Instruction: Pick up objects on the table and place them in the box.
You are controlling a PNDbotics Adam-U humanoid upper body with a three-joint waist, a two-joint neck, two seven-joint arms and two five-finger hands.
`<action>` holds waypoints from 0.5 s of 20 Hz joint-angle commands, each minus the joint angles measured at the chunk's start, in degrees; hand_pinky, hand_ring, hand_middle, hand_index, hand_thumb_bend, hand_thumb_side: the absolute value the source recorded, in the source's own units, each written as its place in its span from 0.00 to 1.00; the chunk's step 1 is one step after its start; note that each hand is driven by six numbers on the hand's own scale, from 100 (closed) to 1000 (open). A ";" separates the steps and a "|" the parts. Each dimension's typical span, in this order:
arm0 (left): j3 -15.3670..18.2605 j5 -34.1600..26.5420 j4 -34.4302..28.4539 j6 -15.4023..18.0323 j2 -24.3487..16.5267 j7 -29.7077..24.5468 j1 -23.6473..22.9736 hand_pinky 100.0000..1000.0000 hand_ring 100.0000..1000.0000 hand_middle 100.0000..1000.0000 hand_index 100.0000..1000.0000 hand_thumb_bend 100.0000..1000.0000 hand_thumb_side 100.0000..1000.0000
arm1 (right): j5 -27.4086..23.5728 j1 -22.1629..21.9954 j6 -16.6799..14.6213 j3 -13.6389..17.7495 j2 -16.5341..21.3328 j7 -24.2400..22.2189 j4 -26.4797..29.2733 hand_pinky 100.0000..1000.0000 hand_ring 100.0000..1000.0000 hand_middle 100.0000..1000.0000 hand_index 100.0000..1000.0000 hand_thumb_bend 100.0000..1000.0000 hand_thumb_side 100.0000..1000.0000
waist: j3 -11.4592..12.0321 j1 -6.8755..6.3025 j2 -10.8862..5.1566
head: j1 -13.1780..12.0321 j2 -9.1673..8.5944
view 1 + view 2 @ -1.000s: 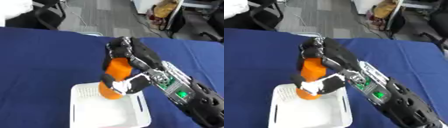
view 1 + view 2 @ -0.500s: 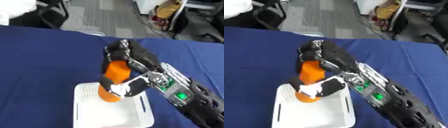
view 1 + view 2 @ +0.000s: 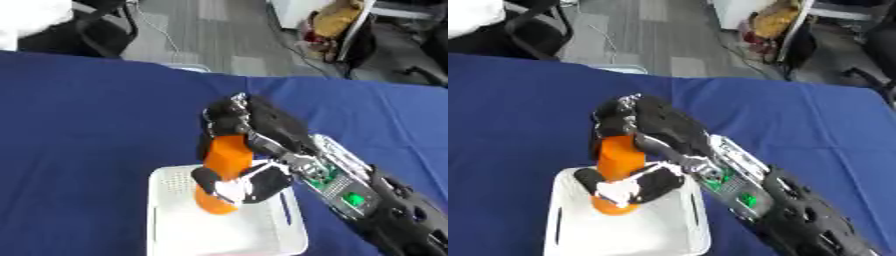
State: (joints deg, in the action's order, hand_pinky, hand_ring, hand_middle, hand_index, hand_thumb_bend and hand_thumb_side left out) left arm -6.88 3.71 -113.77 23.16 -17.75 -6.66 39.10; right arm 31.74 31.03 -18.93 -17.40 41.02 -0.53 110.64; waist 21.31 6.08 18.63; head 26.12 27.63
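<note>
My right hand [image 3: 254,137] reaches in from the lower right and is shut on an orange bottle-shaped object [image 3: 224,172]. Fingers curl over its upper part and the thumb [image 3: 236,185] crosses its lower front. The orange object stands roughly upright with its base inside the white box [image 3: 175,230], near the box's far edge. The box is a shallow white tray on the blue table [image 3: 79,125]. My left hand shows in neither view.
The blue cloth covers the whole table. Beyond its far edge lie a grey floor, black chairs [image 3: 96,35] and a yellow-brown bag [image 3: 337,15]. A small pale object [image 3: 185,66] sits at the table's far edge.
The orange object has sunk slightly lower into the white box with my right hand still around it. The picture has also shifted a little.
</note>
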 commanded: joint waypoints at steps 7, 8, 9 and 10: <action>0.11 0.18 -0.82 0.16 -0.42 -0.13 0.95 0.89 0.78 0.87 0.84 0.08 0.92 | 2.02 0.26 -1.77 0.24 -0.15 4.26 -2.04 0.00 0.00 0.00 0.10 0.22 0.74 | 0.12 -0.48 -0.90 | -0.49 -0.55; 0.11 0.20 -0.82 0.15 -0.42 -0.14 0.96 0.89 0.78 0.87 0.84 0.08 0.92 | 1.99 0.22 -2.19 0.21 -0.20 5.03 -2.23 0.00 0.00 0.00 0.10 0.22 0.74 | 0.12 -0.48 -0.89 | -0.50 -0.53; 0.10 0.21 -0.82 0.15 -0.42 -0.14 0.96 0.89 0.78 0.87 0.84 0.08 0.92 | 1.93 0.19 -2.63 0.19 -0.24 5.72 -2.40 0.00 0.00 0.05 0.18 0.23 0.75 | 0.12 -0.48 -0.88 | -0.51 -0.52; 0.10 0.22 -0.82 0.16 -0.42 -0.14 0.96 0.89 0.78 0.87 0.84 0.08 0.92 | 1.83 0.15 -3.12 0.16 -0.27 6.38 -2.57 0.00 0.00 0.09 0.21 0.24 0.76 | 0.12 -0.48 -0.87 | -0.52 -0.52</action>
State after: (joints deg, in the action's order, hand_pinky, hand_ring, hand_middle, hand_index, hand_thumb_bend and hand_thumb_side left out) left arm -6.89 3.78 -113.77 23.16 -17.74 -6.66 39.12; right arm 33.50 30.87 -21.59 -17.68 40.23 4.85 107.68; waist 21.34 6.07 18.64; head 25.95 27.63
